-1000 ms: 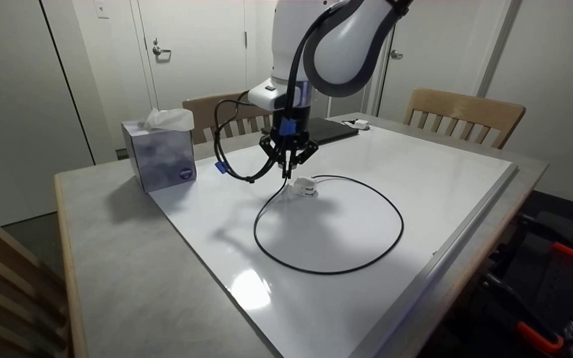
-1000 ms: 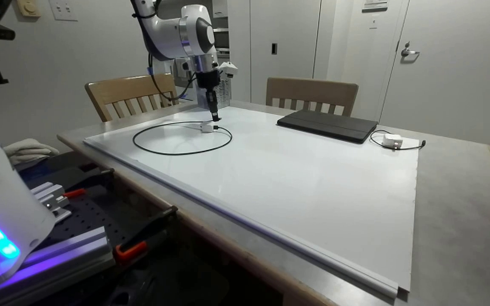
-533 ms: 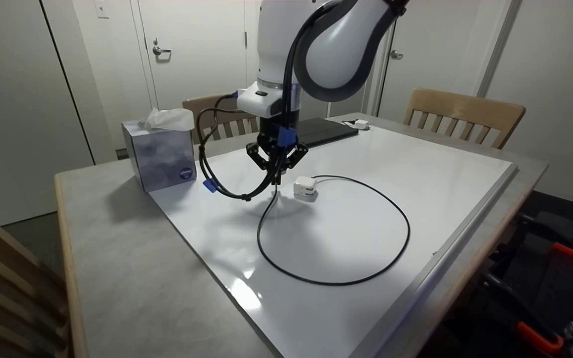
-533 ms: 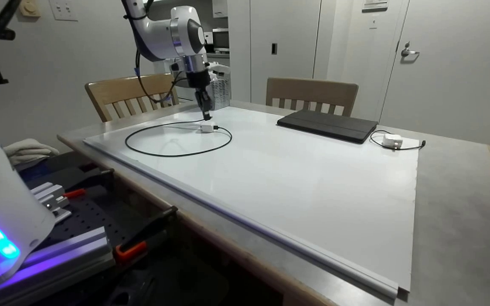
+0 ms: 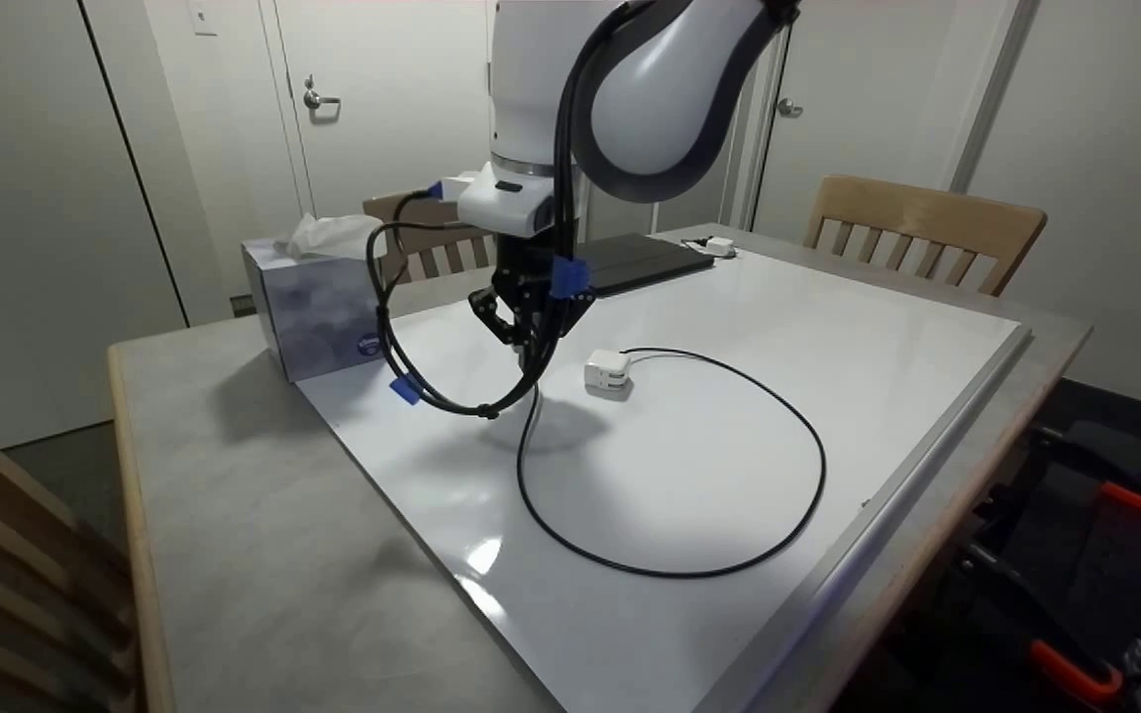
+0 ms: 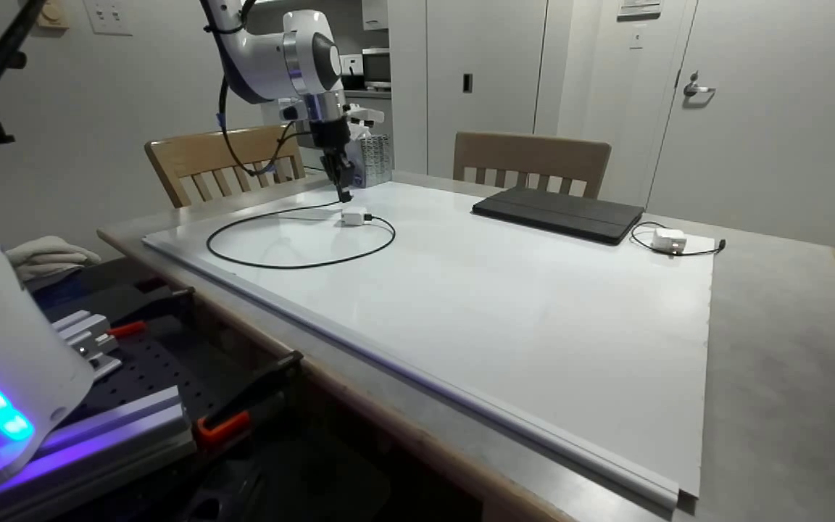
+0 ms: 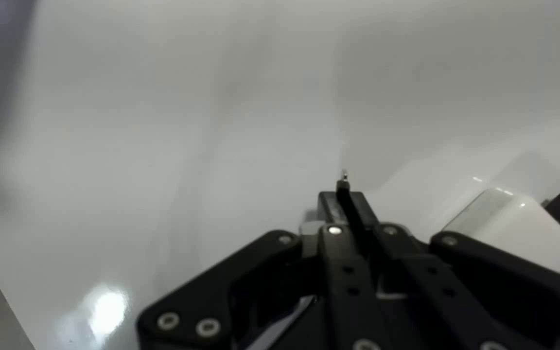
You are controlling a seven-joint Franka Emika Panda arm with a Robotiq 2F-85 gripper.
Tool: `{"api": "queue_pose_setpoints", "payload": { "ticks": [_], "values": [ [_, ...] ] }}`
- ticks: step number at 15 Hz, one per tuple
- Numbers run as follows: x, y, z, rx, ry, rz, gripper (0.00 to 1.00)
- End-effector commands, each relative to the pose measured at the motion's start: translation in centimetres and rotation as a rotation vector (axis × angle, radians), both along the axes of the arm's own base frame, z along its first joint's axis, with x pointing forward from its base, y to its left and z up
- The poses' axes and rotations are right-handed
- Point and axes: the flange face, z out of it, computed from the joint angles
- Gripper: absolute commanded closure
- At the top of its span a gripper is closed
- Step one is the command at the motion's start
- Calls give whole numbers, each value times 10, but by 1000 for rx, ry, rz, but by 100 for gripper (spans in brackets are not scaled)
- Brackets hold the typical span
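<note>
My gripper (image 7: 345, 205) pinches a thin, round black cable (image 5: 670, 574) by its metal-tipped end (image 7: 342, 186), the white cube-shaped plastic charger (image 7: 516, 228) lying near, rightward in wrist view.

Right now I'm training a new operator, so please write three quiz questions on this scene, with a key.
1. What does the tool grip?
2. True or false: the white charger nearest it rests on the white board.
3. How many white chargers are in view?

Key:
1. A black cable, near one end.
2. True.
3. Two; the second charger lies near the flat dark case.
</note>
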Motion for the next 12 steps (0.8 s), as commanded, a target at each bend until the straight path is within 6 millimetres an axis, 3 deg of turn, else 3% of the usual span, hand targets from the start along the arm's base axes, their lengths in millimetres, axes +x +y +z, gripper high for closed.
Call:
{"api": "queue_pose_setpoints", "payload": {
  "ticks": [1,10,11,12],
  "values": [
    [1,4,-1,8,-1,27,98],
    [8,71,-22,116,60,508,98],
    [-1,67,-19,90,37,424,92],
    [0,71,-20,95,41,453,92]
  ]
}}
